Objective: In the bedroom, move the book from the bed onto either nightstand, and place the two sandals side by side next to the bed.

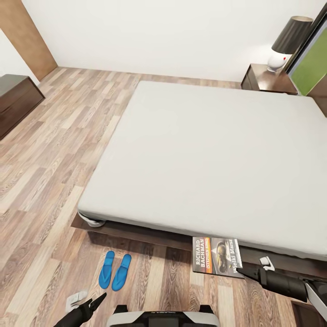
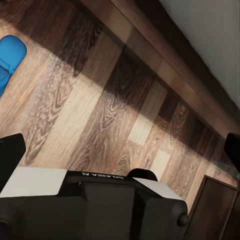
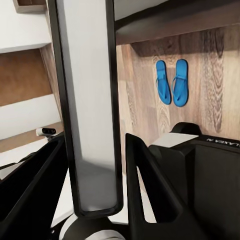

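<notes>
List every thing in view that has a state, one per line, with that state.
book: clamped edge-on in the right gripper, held off the mattress beside the bed
two sandals: flat on the floor, side by side next to the bed
left gripper: open, holding nothing
nightstand: lamp upright on it, no book yet

Bright blue sandals (image 1: 114, 270), off-white bed (image 1: 209, 163)

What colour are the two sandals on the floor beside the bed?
Bright blue; the two sandals show best in the head view, lying side by side on the wood floor.
</notes>
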You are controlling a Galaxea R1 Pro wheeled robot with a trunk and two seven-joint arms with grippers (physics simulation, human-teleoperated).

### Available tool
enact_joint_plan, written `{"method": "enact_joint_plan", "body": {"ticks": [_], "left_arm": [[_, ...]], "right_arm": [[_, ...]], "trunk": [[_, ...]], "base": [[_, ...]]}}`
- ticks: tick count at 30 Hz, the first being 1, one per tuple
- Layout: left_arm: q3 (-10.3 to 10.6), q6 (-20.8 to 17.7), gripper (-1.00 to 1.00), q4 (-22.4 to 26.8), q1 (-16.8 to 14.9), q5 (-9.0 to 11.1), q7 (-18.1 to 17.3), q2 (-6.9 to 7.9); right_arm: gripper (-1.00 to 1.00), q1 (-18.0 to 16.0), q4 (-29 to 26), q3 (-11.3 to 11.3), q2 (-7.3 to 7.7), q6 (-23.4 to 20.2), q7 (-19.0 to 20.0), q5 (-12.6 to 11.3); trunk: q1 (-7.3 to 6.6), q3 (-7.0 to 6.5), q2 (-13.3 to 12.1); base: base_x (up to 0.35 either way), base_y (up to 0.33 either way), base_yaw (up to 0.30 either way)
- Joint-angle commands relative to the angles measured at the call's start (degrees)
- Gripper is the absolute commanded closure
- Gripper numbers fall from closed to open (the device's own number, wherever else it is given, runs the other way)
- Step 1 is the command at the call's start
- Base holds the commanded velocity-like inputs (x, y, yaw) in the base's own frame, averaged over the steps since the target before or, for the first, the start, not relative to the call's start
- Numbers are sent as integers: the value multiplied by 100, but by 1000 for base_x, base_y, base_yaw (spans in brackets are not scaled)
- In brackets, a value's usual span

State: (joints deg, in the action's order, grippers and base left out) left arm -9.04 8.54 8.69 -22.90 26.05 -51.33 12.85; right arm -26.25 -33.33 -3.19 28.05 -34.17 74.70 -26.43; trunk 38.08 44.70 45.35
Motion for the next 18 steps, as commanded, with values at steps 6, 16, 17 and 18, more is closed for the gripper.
{"method": "enact_joint_plan", "body": {"ticks": [6, 16, 17, 18], "left_arm": [[-45, 33, -100, -8, -4, -47, -25, -1], [-45, 33, -100, -8, -4, -47, -27, -1], [-45, 33, -100, -8, -4, -47, -27, -1], [-45, 33, -100, -8, -4, -47, -27, -1]], "right_arm": [[100, -3, 2, -33, 8, -47, -8, -48], [100, -3, 2, -33, 5, -46, -8, -47], [100, -3, 2, -33, 4, -46, -8, -47], [100, -3, 2, -33, 2, -46, -8, -47]], "trunk": [[-131, -105, -238], [-351, -292, -639], [-351, -299, -639], [-351, -306, -639]], "base": [[0, 0, 0], [0, 0, 0], [0, 0, 0], [0, 0, 0]]}}
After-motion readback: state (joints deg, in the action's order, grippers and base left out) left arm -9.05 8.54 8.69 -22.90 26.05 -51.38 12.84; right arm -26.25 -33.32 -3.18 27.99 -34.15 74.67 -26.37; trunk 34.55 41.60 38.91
